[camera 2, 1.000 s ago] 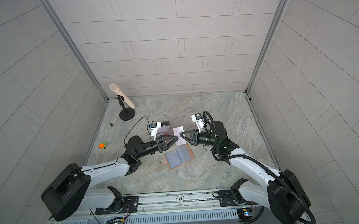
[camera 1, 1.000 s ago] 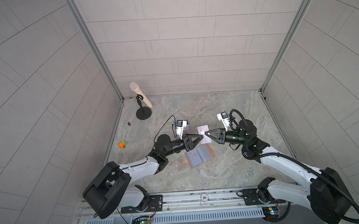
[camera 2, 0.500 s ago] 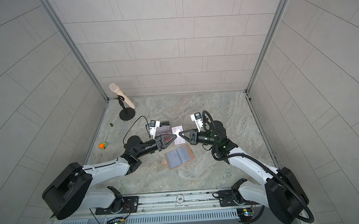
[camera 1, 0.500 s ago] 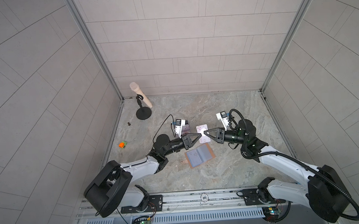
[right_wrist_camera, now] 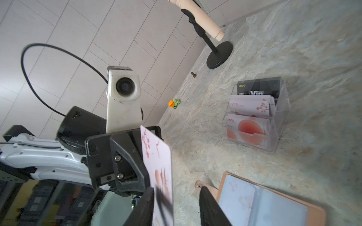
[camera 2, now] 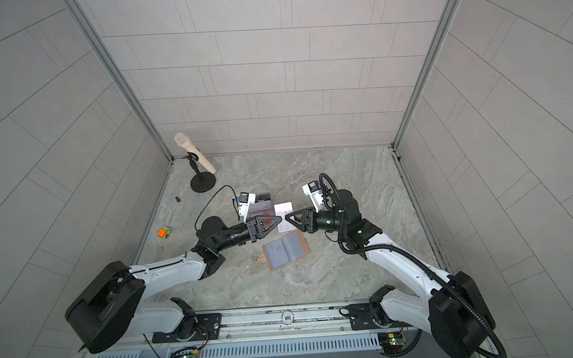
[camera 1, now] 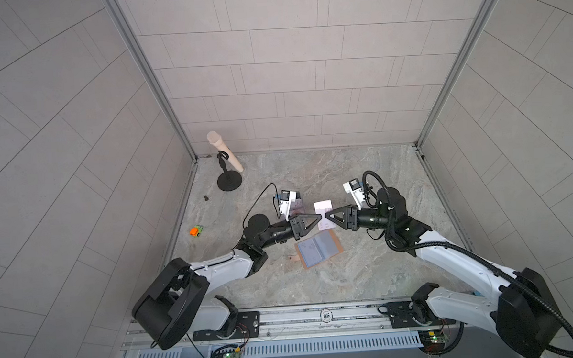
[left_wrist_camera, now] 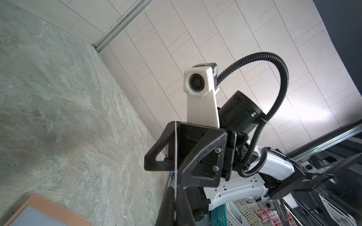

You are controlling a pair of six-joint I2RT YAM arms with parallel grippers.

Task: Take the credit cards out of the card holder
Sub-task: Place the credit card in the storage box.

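The brown card holder [camera 1: 318, 249] [camera 2: 287, 250] [right_wrist_camera: 274, 203] lies open on the stone table, its blue sleeves facing up. Just behind it, above the table, a white credit card with pink blossoms [camera 1: 323, 206] [camera 2: 283, 207] [right_wrist_camera: 158, 156] hangs between the two gripper tips. My left gripper [camera 1: 319, 216] [camera 2: 279, 218] [left_wrist_camera: 176, 205] is shut on one end of the card, which shows edge-on as a thin white line [left_wrist_camera: 176, 146] in the left wrist view. My right gripper [camera 1: 327, 215] [camera 2: 287, 218] [right_wrist_camera: 176, 211] faces it with its jaws apart around the card's other end, the card close to one finger [right_wrist_camera: 145, 207].
A clear stand with several cards [right_wrist_camera: 254, 117] [camera 2: 263, 203] sits behind the left wrist. A beige microphone on a black stand [camera 1: 225, 156] is at the back left, with a small dark screw [camera 1: 206, 197] and an orange-green toy truck [camera 1: 196, 230] near the left wall.
The left gripper has shut on the card. The right gripper, shut on the card before, has spread its jaws. Both arms have barely moved.
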